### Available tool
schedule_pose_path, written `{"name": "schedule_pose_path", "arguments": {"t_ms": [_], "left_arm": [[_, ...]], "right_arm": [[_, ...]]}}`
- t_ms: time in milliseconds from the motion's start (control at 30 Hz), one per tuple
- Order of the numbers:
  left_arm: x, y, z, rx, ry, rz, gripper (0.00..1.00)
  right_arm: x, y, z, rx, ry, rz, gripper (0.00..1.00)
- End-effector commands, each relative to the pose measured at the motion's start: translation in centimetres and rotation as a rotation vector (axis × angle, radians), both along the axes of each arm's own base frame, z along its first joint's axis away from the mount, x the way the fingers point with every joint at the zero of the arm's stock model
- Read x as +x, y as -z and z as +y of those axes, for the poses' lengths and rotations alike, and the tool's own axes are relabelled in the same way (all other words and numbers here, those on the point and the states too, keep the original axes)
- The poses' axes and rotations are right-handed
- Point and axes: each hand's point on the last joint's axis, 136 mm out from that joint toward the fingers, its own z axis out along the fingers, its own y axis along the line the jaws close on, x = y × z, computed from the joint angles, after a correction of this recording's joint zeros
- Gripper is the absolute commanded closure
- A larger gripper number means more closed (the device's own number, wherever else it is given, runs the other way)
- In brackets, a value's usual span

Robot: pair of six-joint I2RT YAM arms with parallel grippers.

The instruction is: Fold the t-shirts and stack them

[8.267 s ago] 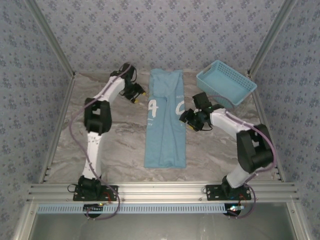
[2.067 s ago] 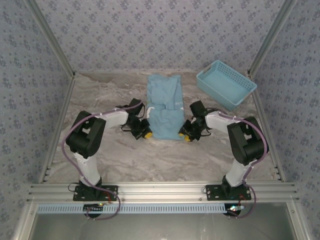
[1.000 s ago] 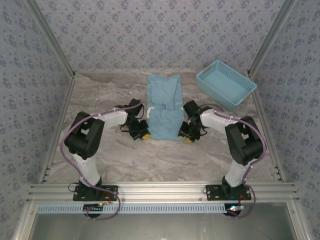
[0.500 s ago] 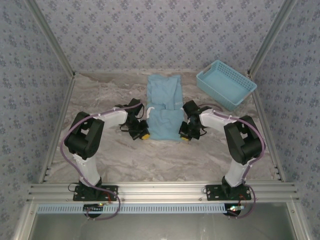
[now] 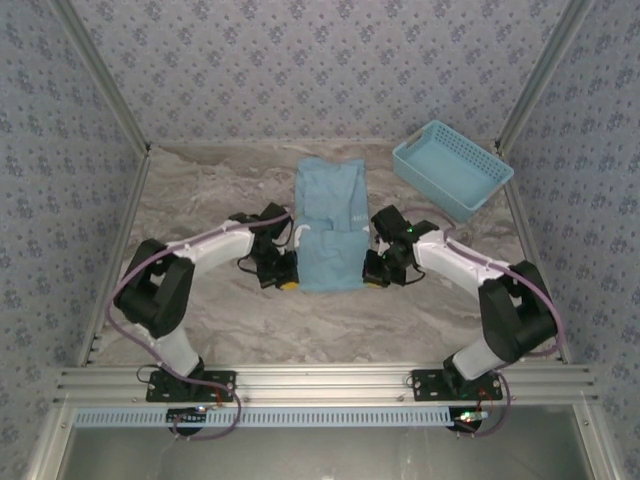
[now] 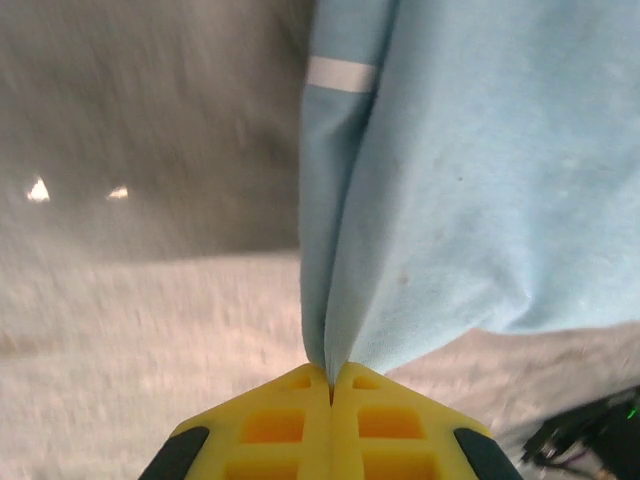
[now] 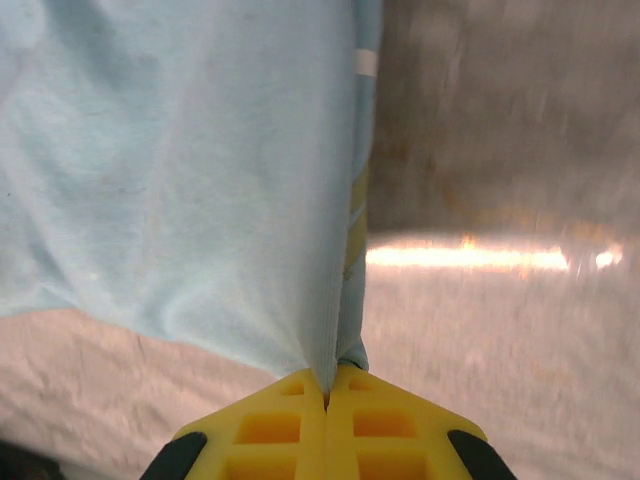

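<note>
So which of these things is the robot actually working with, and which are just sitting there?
In the job: the t-shirt, its near corners pinched by the left tool and the right tool.
Just lying about: the light-blue basket, far right.

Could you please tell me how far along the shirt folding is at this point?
Done: the t-shirt lies as a narrow lengthwise strip on the table. In hand: the left gripper and right gripper are each shut on a near corner, and the near part appears doubled over the strip. Left: finishing this crosswise fold, letting go, and stacking.
</note>
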Motion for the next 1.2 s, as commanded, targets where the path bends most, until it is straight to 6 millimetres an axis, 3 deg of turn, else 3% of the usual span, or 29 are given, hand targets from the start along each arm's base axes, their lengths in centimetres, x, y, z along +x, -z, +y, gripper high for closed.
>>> {"name": "schedule_pose_path", "arguments": {"t_ms": [0, 300, 367, 500, 600, 733, 767, 967, 1167], "left_arm": [[-5.1, -1.3, 1.1, 0.009, 0.056, 0.056, 1.00], [-11.0, -7.8, 0.4, -0.181, 0.117, -0.054, 1.00], [-11.5, -9.7, -0.2, -0.246, 0.125, -0.094, 1.00], [-10.5, -13.3, -0.5, -0.323, 0.082, -0.196, 1.00], [-8.9, -14.7, -0.4, -0.323, 0.027, -0.246, 1.00], [-6.0, -15.1, 0.0, -0.312, -0.076, -0.280, 1.00], [-4.5, -15.2, 0.2, -0.312, -0.122, -0.285, 1.00], [1.5, -15.5, 0.5, -0.285, -0.230, -0.275, 1.00], [7.7, -13.9, 0.9, -0.246, -0.304, -0.222, 1.00]], "right_arm": [[-5.5, -0.8, -0.6, -0.001, -0.065, 0.126, 1.00], [-11.4, -6.1, -0.6, 0.128, -0.057, 0.178, 1.00], [-11.8, -7.8, -0.3, 0.159, -0.030, 0.167, 1.00], [-11.5, -11.1, 0.0, 0.203, 0.015, 0.138, 1.00], [-9.8, -12.5, 0.5, 0.219, 0.042, 0.105, 1.00], [-7.0, -13.0, 1.4, 0.221, 0.058, 0.086, 1.00], [-6.1, -13.1, 1.5, 0.220, 0.067, 0.076, 1.00], [0.2, -13.8, 2.1, 0.221, 0.095, 0.032, 1.00], [8.0, -11.8, 1.9, 0.246, 0.173, 0.013, 1.00]]}}
